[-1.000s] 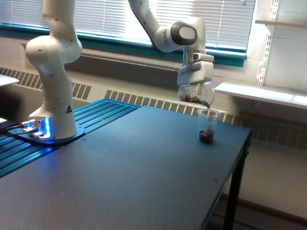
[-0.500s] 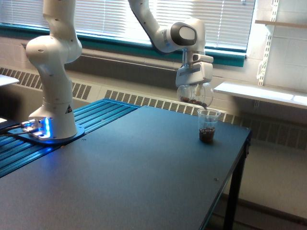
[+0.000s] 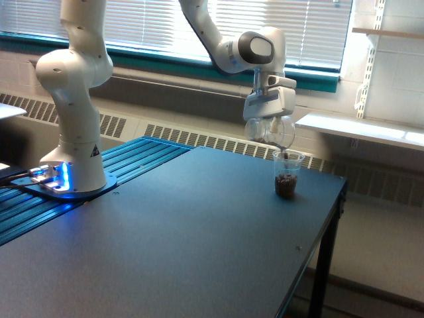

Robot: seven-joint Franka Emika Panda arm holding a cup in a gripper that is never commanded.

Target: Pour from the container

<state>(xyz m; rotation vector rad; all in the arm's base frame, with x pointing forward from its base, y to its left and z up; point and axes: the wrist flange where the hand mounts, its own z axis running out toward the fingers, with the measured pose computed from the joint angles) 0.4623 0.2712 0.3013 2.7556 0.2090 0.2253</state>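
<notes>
Gripper (image 3: pixel 268 120) clamped on the container (image 3: pixel 269 130), a clear round-bodied vessel held in the air above the worktop (image 3: pixel 199 225), tilted with its mouth toward the exterior view's right and down. Container lip sits just above the rim of a small clear plastic cup (image 3: pixel 287 175), slightly to the exterior view's left of it; contact between lip and rim cannot be told. Container body looks nearly clear, with a dark bit at the lip over the cup mouth. Plastic cup upright near the far right corner of the worktop, holding dark brown granular material (image 3: pixel 286 186) in its lower half. White arm (image 3: pixel 228 46) reaching in from upper left, gripper turned roughly sideways over the cup. Arm base (image 3: pixel 71 179) with blue lights standing on a ribbed blue section at the exterior view's left, well apart from the cup. Window blinds (image 3: pixel 165 23) and a teal sill behind; white shelf (image 3: pixel 361 129) on the wall at the exterior view's right. Worktop surface dark and matte, black leg visible under the right edge.
</notes>
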